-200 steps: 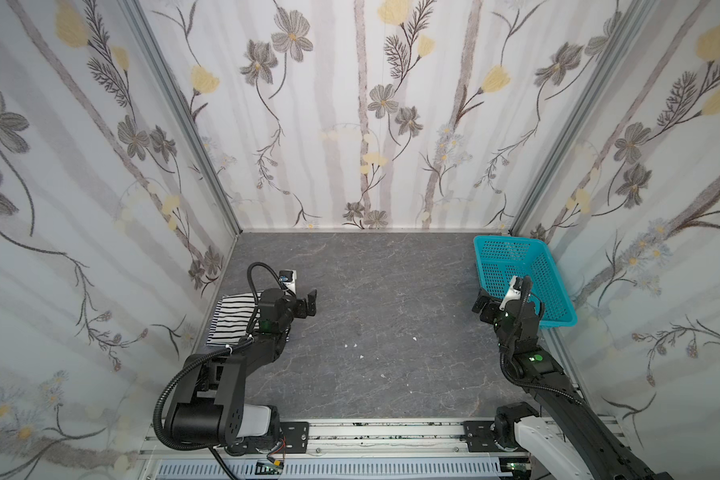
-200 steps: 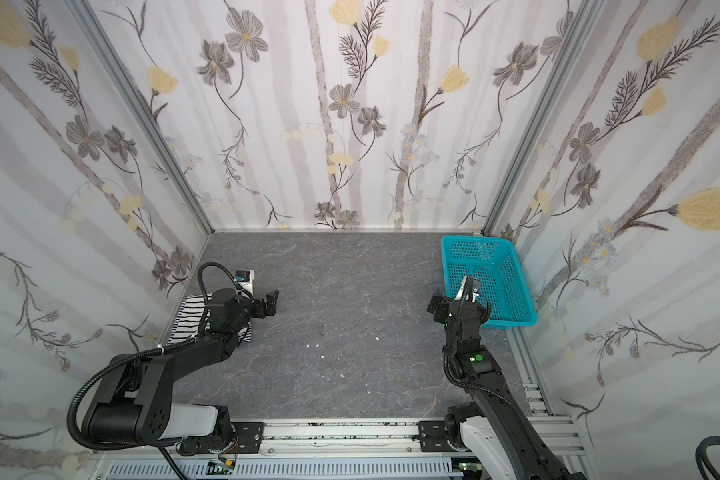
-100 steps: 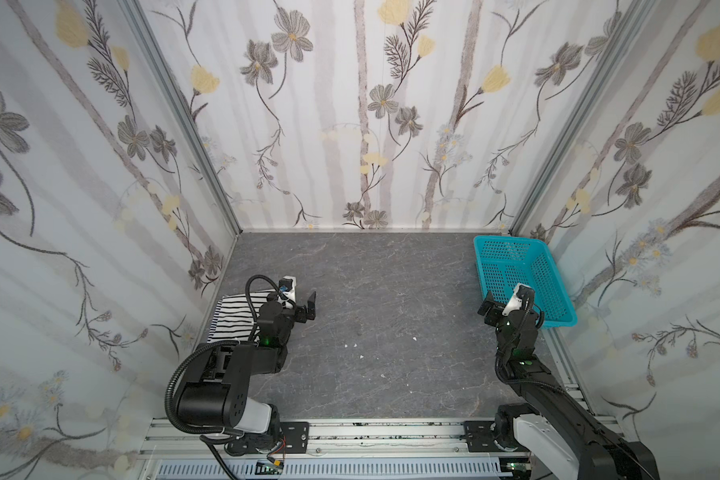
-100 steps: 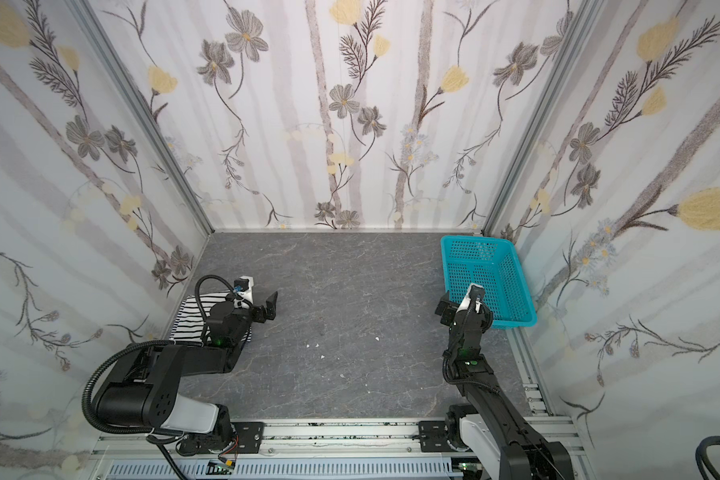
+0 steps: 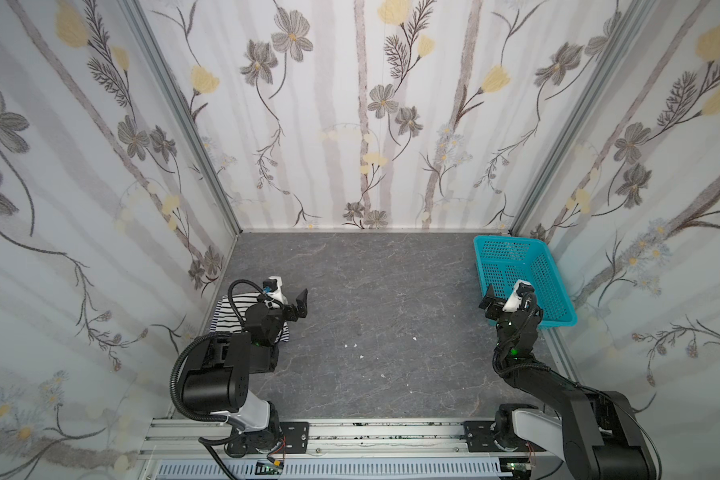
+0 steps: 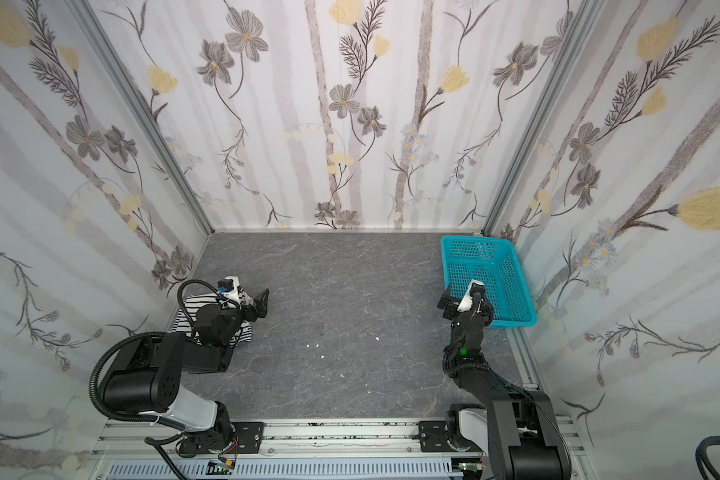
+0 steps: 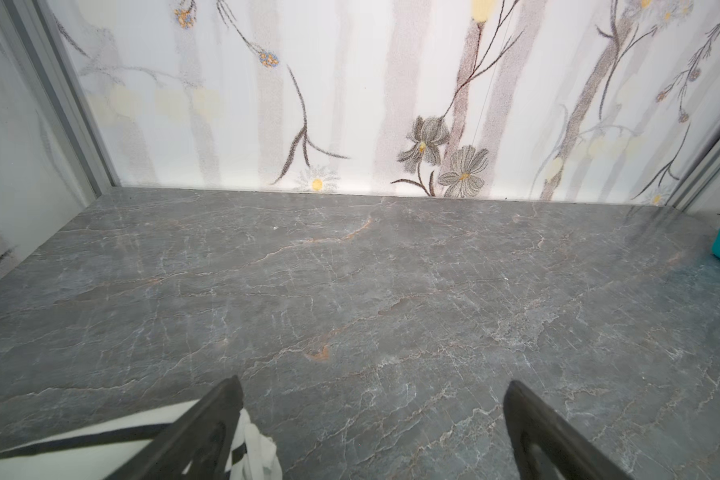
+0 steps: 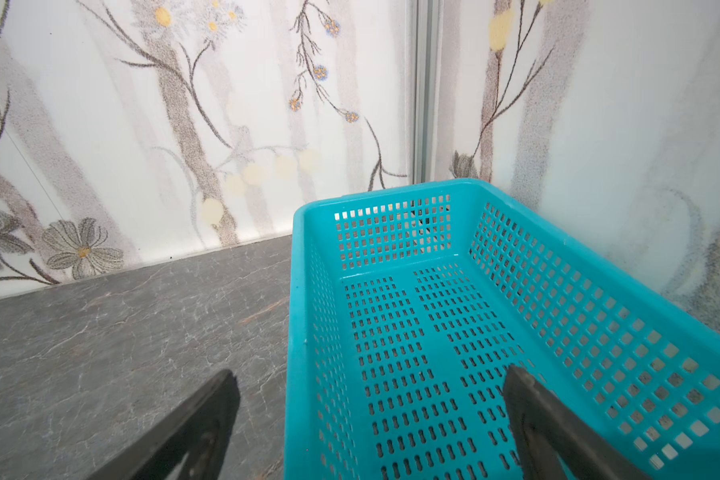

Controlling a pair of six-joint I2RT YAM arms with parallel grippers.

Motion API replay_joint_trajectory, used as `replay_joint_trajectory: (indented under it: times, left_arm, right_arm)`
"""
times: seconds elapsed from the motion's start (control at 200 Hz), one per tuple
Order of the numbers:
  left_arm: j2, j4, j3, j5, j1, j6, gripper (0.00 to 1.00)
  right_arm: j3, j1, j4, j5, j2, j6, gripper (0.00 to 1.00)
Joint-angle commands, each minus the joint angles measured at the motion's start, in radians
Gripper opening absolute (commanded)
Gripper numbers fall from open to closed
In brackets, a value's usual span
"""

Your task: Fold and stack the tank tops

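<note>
Tank tops (image 5: 225,309) lie as a flat folded pile of soft cloth at the left edge of the grey veined counter (image 5: 391,316). White fabric with wide black stripes is uppermost, partly under the left arm (image 5: 262,326). That arm is folded low, the left jaws spread wide and empty just past the pile's edge. The right arm (image 5: 516,332) crouches beside the turquoise perforated plastic basket (image 5: 501,249), the right jaws spread, empty and straddling its near wall.
</note>
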Motion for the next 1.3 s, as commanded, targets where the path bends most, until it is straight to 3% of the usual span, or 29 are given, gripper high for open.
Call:
replay_joint_trajectory:
  times: [0.0, 0.085, 0.16, 0.24, 0.33, 0.475, 1.299]
  left_arm:
    - [-0.001, 0.02, 0.007, -0.031, -0.011, -0.017, 1.0]
    - [-0.001, 0.02, 0.005, -0.043, -0.014, -0.016, 1.0]
    - [-0.001, 0.025, -0.003, -0.09, -0.026, -0.018, 1.0]
    - [0.052, 0.189, -0.057, -0.144, -0.044, -0.021, 1.0]
    - [0.04, 0.151, -0.05, -0.127, -0.043, -0.013, 1.0]
    - [0.041, 0.151, -0.052, -0.129, -0.044, -0.012, 1.0]
    - [0.04, 0.153, -0.054, -0.129, -0.044, -0.012, 1.0]
  right_arm:
    - [-0.017, -0.006, 0.222, -0.082, 0.081, -0.005, 1.0]
    - [-0.054, -0.001, 0.423, -0.135, 0.19, -0.033, 1.0]
    - [0.007, -0.001, 0.218, -0.164, 0.146, -0.046, 1.0]
    - [-0.027, 0.009, 0.35, -0.151, 0.182, -0.056, 1.0]
    - [-0.006, 0.009, 0.267, -0.148, 0.157, -0.055, 1.0]
    - [-0.027, 0.012, 0.336, -0.144, 0.174, -0.06, 1.0]
    - [-0.022, 0.013, 0.327, -0.144, 0.174, -0.06, 1.0]
